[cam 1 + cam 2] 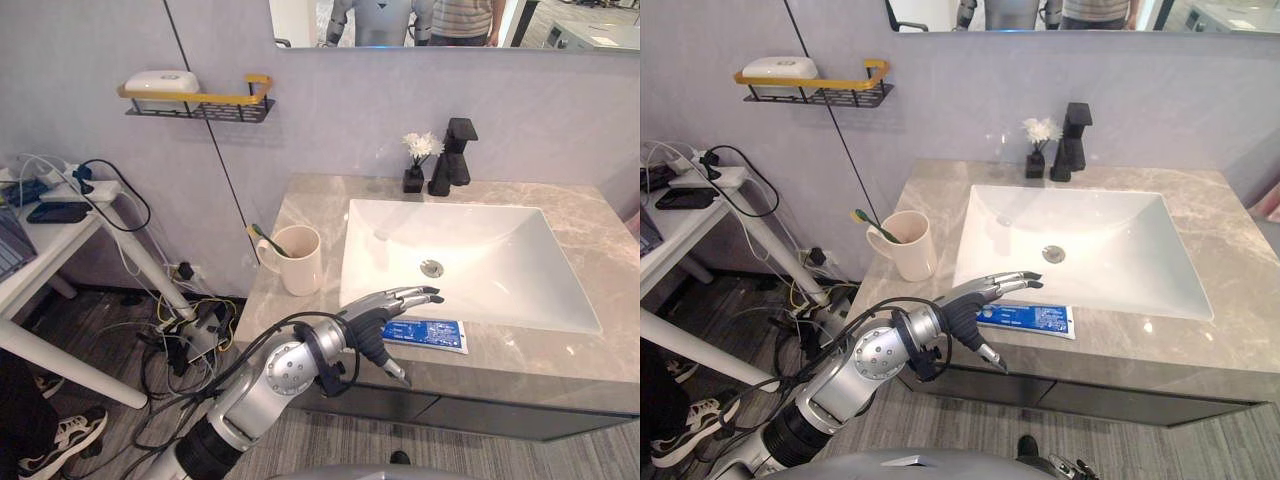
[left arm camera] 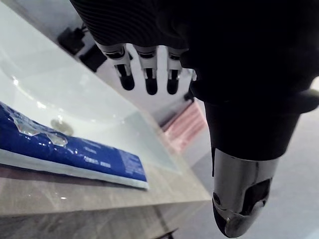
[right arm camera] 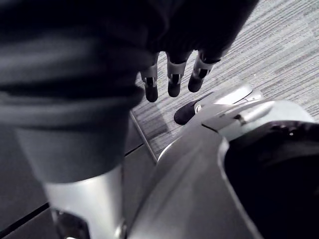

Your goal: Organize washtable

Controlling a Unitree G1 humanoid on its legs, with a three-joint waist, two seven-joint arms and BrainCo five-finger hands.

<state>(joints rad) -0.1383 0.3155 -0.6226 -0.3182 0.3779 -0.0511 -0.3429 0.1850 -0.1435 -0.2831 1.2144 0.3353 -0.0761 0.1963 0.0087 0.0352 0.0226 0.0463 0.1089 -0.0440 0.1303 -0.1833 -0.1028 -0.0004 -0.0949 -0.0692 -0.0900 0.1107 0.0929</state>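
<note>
A blue and white toothpaste tube point(image 1: 425, 333) lies flat on the marble counter point(image 1: 300, 320), along its front edge just before the white sink point(image 1: 480, 240). My left hand point(image 1: 385, 312) hovers over the tube's left end, fingers straight and spread toward the basin, thumb pointing down past the counter edge. In the left wrist view the tube point(image 2: 65, 149) lies beyond the fingers point(image 2: 149, 74), and nothing is held. A cream cup point(image 1: 298, 258) with a green toothbrush point(image 1: 266, 240) in it stands left of the sink. My right hand point(image 3: 174, 82) hangs low over the carpet with straight fingers.
A black faucet point(image 1: 455, 155) and a small dark vase of white flowers point(image 1: 415, 160) stand behind the sink. A wall shelf point(image 1: 200, 105) at the upper left carries a white soap box point(image 1: 160, 82). A white side table point(image 1: 50, 240) and tangled cables sit at the left.
</note>
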